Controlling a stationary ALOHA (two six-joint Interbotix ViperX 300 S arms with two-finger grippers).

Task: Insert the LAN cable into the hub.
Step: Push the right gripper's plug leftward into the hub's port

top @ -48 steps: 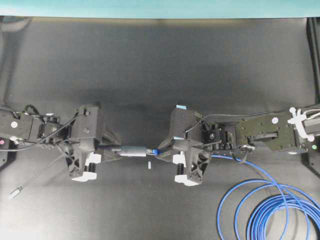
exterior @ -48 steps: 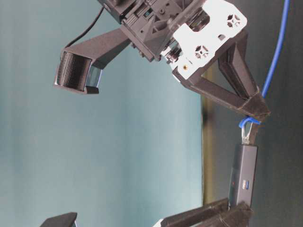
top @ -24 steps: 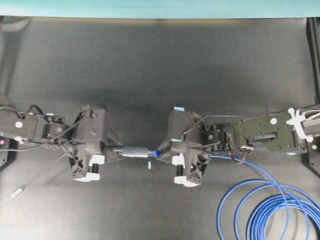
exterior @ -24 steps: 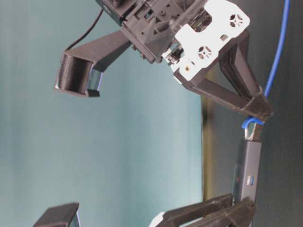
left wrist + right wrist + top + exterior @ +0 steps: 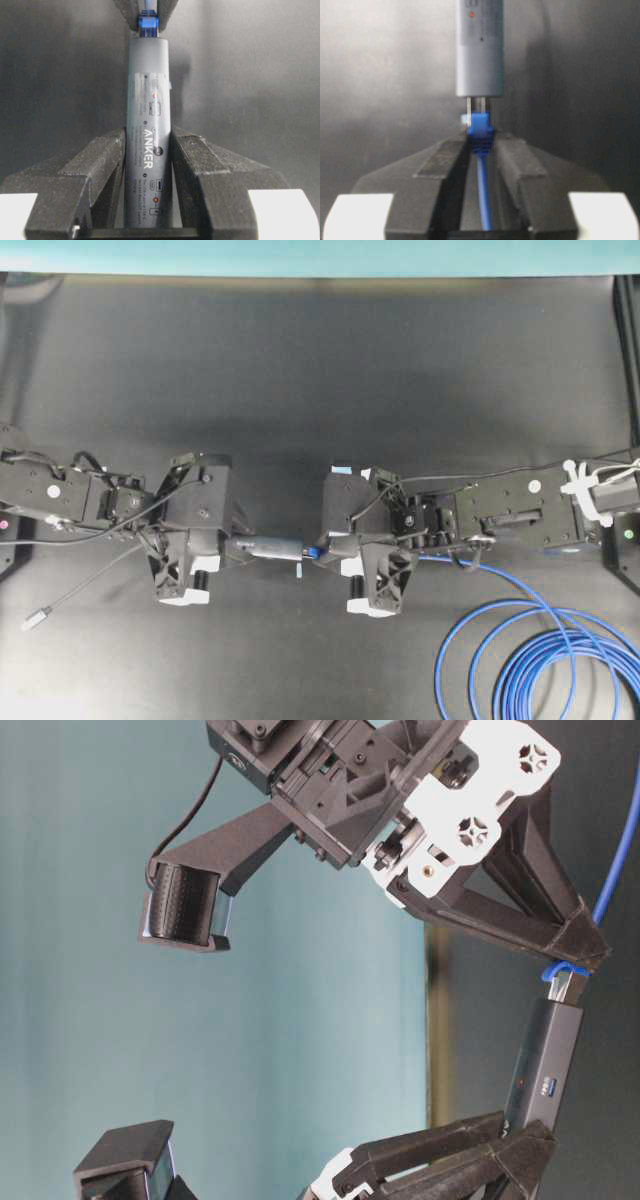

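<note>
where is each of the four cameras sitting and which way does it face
Overhead: above the table, looking straight down; both arms, left gripper, right gripper, hub, LAN cable.
Table-level: low at the table edge, picture turned sideways; both grippers, hub.
Left wrist: on the left arm, looking along its fingers clamping the hub.
Right wrist: on the right arm, looking along its fingers pinching the cable's plug.
Shared: the hub-plug joint.

Overhead cam looks straight down on the hub [image 5: 268, 547] from far up. Table-level cam sits low beside it, close, rotated sideways. Each wrist cam stares along its own fingers at opposite hub ends. All four share the hub.
</note>
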